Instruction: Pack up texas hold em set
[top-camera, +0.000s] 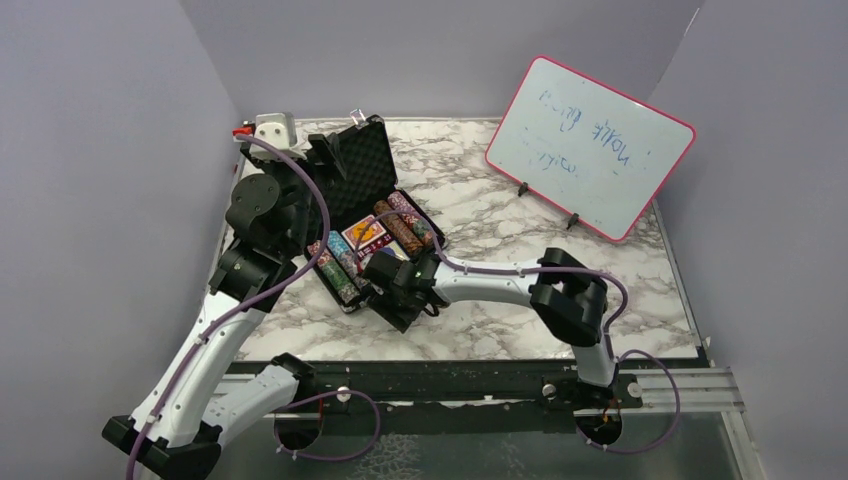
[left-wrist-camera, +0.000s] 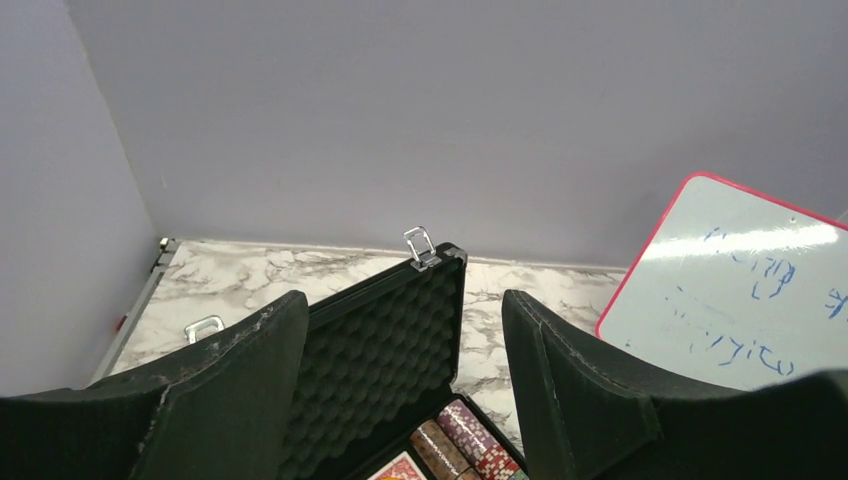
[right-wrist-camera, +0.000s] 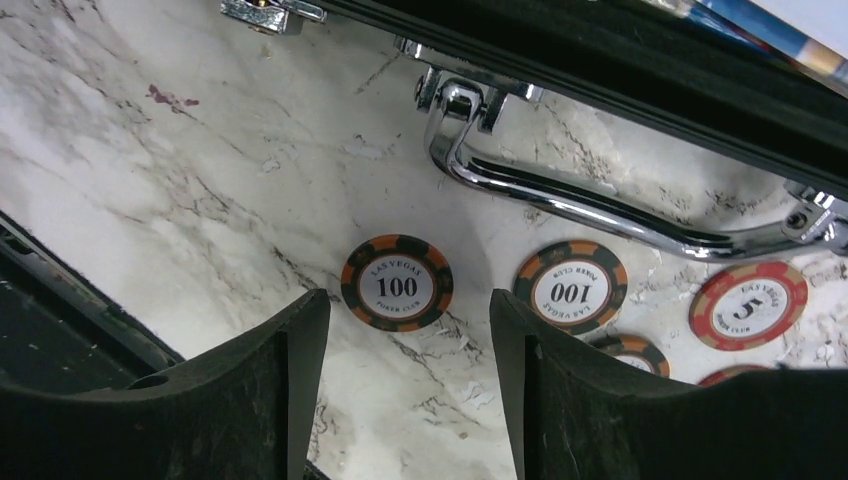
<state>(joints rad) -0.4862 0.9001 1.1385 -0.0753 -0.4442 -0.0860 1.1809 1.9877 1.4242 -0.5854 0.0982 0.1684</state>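
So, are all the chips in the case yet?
No, the right wrist view shows chips lying loose on the table beside the handle of the case.

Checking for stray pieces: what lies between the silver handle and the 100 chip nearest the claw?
Only bare marble table, shown in the right wrist view; the handle and that 100 chip lie apart.

Plain lavender walls (top-camera: 100, 150) enclose a white marble-patterned table (top-camera: 480, 205).
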